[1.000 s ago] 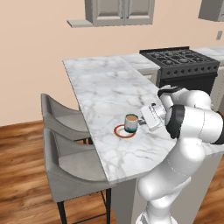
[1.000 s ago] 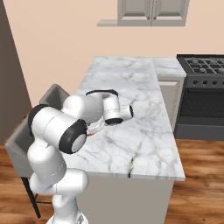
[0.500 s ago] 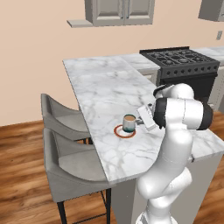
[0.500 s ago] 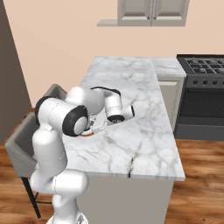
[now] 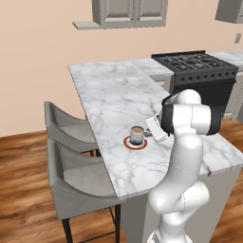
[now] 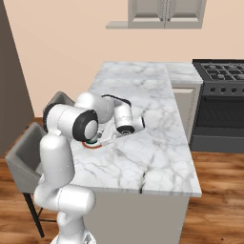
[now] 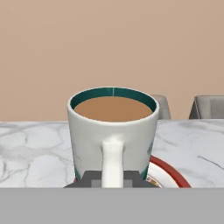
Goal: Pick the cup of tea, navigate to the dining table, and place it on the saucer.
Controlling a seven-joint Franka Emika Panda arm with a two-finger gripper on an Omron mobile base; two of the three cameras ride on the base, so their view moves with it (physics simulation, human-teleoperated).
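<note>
Right in front of my hand camera stands the cup of tea (image 7: 113, 131), its handle (image 7: 113, 164) pointing straight back at me and running down between my 2 fingertips. My gripper (image 7: 113, 178) is pressed almost fully together, pinching that handle. The brown tea lies level and close to the teal lip, so the cup is upright.

Under the cup, the saucer (image 7: 171, 173) shows its reddish-brown rim curving out on the right side. From the left base view the cup (image 5: 137, 135) sits inside that red ring (image 5: 128, 142), roughly centred, on the marble dining table (image 5: 111, 102). Whether the base already touches the dish or hangs just above it I cannot tell from these angles.

I judge the step in hand to be bringing the held cup into place over the saucer, with the task nearly finished. To finish well I should let the cup's weight settle fully onto the saucer before parting the fingers, and part them evenly so neither one nudges the handle and twists the cup. Then I should draw back along the handle's line, away from the cup, not upward through it, since a catch on the handle could tip the full cup or drag the saucer.

Beyond the cup, 2 grey chairs (image 5: 71, 130) stand along the far edge of the table, against the peach wall (image 7: 112, 43).
</note>
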